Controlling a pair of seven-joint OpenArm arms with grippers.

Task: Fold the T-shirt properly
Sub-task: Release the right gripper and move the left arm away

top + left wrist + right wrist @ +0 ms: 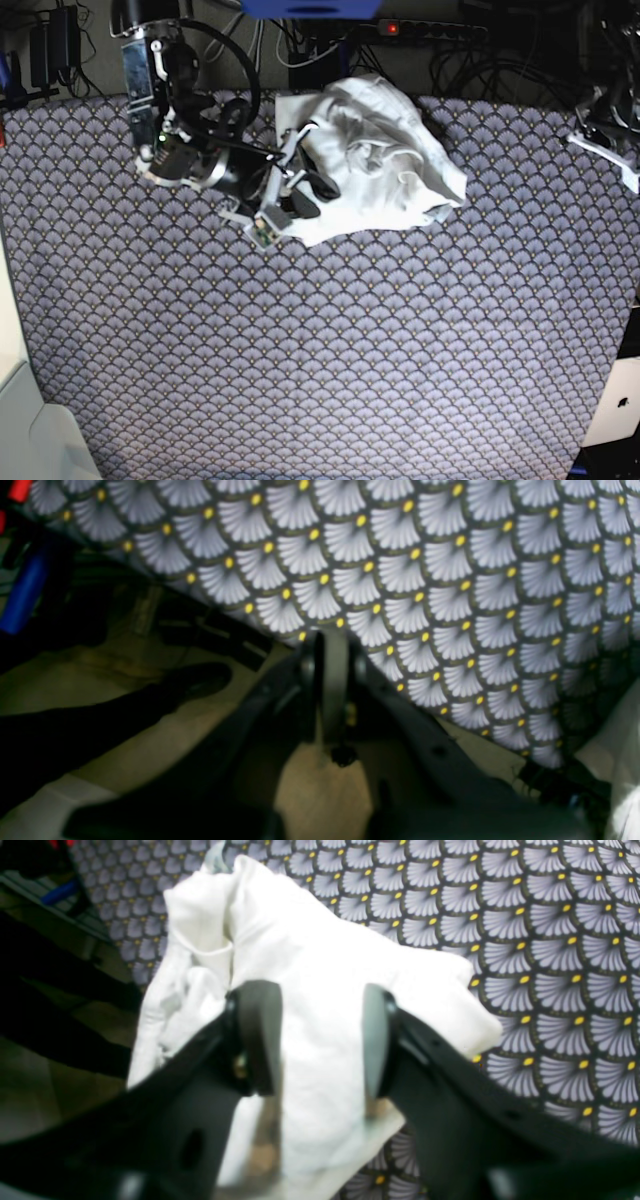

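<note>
The T-shirt [375, 160] lies as a crumpled white heap on the patterned tablecloth at the back middle of the table. My right gripper [317, 1040] hangs over the shirt's near left edge, its fingers [260, 1040] standing apart with white cloth [320, 990] showing below and between them. In the base view the same gripper [298, 198] sits at the heap's left border. My left gripper [332, 642] is shut with nothing in it, beside the table's edge and far from the shirt. Its arm [605, 125] is at the far right.
The scallop-patterned cloth [320, 340] covers the whole table. Cables and a power strip [430, 30] run behind the back edge. Floor and dark gear [100, 645] show beyond the table's edge in the left wrist view. A pale blurred shape [622, 760] fills that view's lower right corner.
</note>
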